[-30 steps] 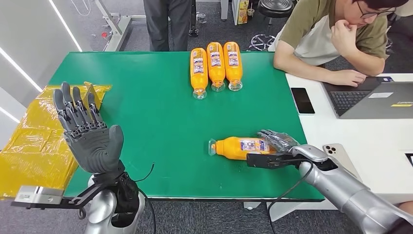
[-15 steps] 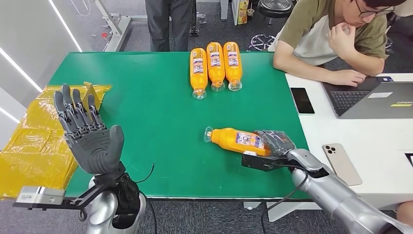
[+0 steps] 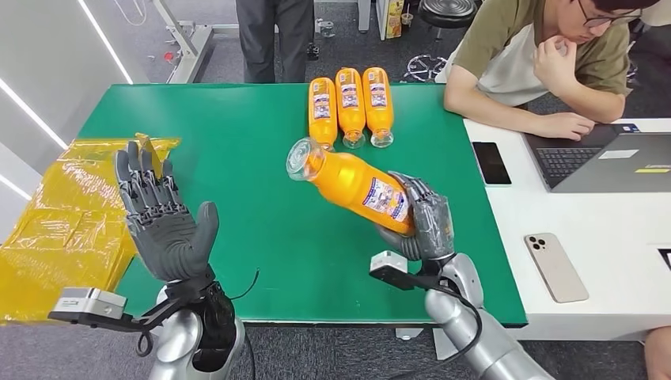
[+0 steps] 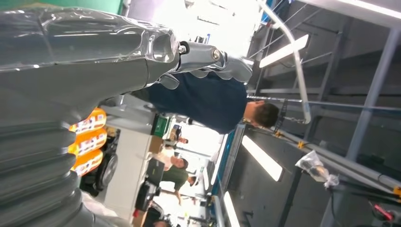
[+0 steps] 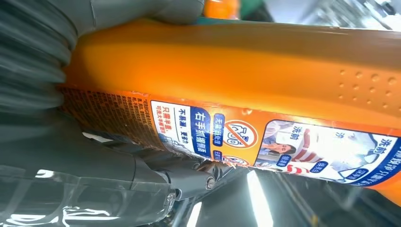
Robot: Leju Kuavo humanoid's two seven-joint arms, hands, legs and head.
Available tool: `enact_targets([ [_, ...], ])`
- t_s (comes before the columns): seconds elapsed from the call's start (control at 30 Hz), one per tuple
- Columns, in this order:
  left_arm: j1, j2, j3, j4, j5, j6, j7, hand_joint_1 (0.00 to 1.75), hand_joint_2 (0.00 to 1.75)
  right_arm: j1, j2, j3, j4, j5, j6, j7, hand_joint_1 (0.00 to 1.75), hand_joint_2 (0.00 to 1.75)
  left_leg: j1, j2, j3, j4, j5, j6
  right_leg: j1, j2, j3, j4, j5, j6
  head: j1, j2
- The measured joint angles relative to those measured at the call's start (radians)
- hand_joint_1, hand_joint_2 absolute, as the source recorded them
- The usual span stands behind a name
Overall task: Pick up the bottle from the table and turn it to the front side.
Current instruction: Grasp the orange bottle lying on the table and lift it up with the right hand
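Observation:
An orange bottle [image 3: 348, 182] with a clear cap and a blue-and-white label is lifted off the green table [image 3: 237, 198], tilted with its cap up and to the left. My right hand [image 3: 423, 222] grips its lower body. The right wrist view shows the bottle [image 5: 236, 71] close up, label facing the camera, with my right hand [image 5: 71, 156] wrapped around it. My left hand [image 3: 162, 222] is raised over the table's front left edge, palm forward, fingers spread, holding nothing. The left wrist view shows the left hand [image 4: 71, 71] as a grey cover.
Three more orange bottles [image 3: 350, 107] lie side by side at the table's far edge. A yellow wrapped bundle [image 3: 63, 222] sits at the left. On the white desk to the right are two phones [image 3: 490, 162] [image 3: 555, 266], a laptop [image 3: 609, 162] and a seated person [image 3: 538, 71].
My right hand has lifted the bottle off the table and swung it up and left, cap raised. My left hand has shifted slightly right and forward.

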Motion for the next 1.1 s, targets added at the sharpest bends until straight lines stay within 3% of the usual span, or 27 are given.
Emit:
enact_targets([
  [0.17, -0.009, 0.002, -0.028, 0.024, 0.0, -0.06, 0.066, 0.0, 1.75, 0.053, 0.075, -0.052, -0.049, -0.004, 0.0, -0.041, 1.64, 1.75, 0.0, 0.0, 0.0, 0.0, 0.0, 0.0, 0.0, 0.0, 0.0, 0.0, 0.0, 0.0, 0.0, 0.0],
  [0.3, -0.018, 0.006, -0.057, 0.061, -0.05, -0.104, 0.101, 0.0, 1.75, 0.077, 0.098, -0.037, -0.071, -0.002, 0.0, 0.021, 1.6, 1.75, 0.0, 0.0, 0.0, 0.0, 0.0, 0.0, 0.0, 0.0, 0.0, 0.0, 0.0, 0.0, 0.0, 0.0],
  [0.47, -0.024, 0.006, -0.076, 0.09, -0.069, -0.197, 0.11, 0.0, 1.75, 0.091, 0.09, 0.056, -0.1, 0.0, 0.004, 0.144, 1.65, 1.75, 0.0, 0.0, 0.0, 0.0, 0.0, 0.0, 0.0, 0.0, 0.0, 0.0, 0.0, 0.0, 0.0, 0.0],
  [0.63, -0.027, 0.006, -0.08, 0.101, -0.08, -0.256, 0.114, 0.0, 1.75, 0.103, 0.068, 0.137, -0.131, 0.034, 0.038, 0.2, 1.69, 1.75, 0.0, 0.0, 0.0, 0.0, -0.001, -0.001, 0.0, 0.0, -0.001, 0.0, 0.0, 0.0, 0.0, 0.0],
  [1.1, -0.029, 0.006, -0.08, 0.111, -0.076, -0.33, 0.113, 0.0, 1.75, 0.122, 0.04, 0.193, -0.19, 0.11, 0.096, 0.221, 1.74, 1.75, 0.0, 0.0, 0.0, 0.0, -0.001, -0.001, 0.0, 0.0, 0.0, 0.0, 0.0, 0.0, 0.0, 0.0],
])
